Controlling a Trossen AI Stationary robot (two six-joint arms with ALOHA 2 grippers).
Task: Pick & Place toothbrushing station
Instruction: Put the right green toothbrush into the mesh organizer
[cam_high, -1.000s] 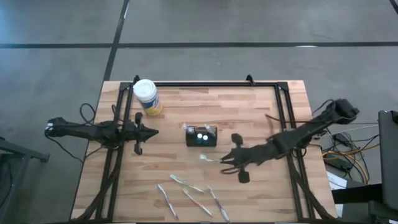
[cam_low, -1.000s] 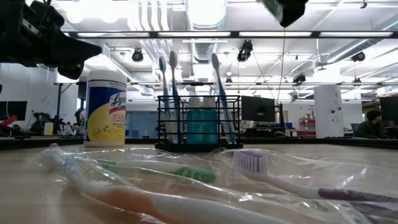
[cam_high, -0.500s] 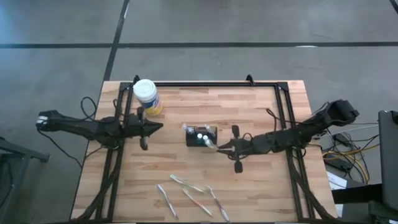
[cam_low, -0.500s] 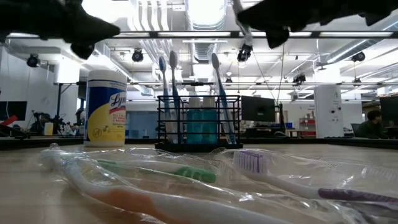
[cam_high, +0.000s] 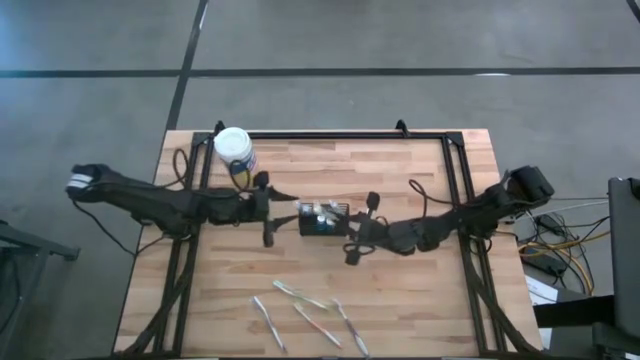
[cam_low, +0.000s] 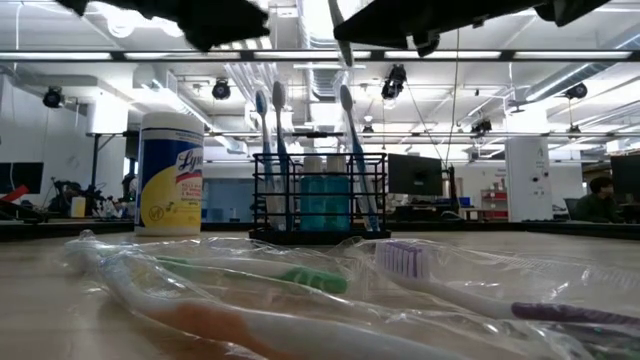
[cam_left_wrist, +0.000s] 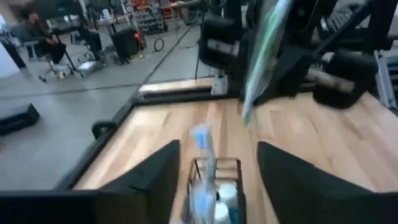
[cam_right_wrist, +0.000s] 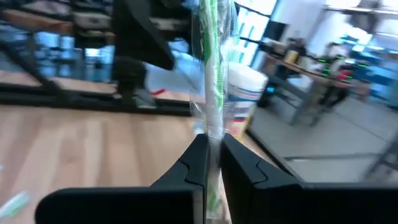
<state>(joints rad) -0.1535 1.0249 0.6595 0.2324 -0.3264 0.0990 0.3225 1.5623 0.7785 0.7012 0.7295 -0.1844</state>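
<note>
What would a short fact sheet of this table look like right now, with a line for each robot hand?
caddy: black wire-mesh caddy mid-table, toothbrushes upright inside
left gripper: left gripper open, beside the caddy
right gripper: right gripper shut on a wrapped green toothbrush, near the caddy
loose items: wrapped toothbrushes near the table's front edge
jar: white-lidded yellow jar at a back corner

The high view looks straight down on the whole table (cam_high: 400, 170), the low view looks level across it from one edge, and both share the caddy (cam_high: 323, 220) near the middle.
</note>
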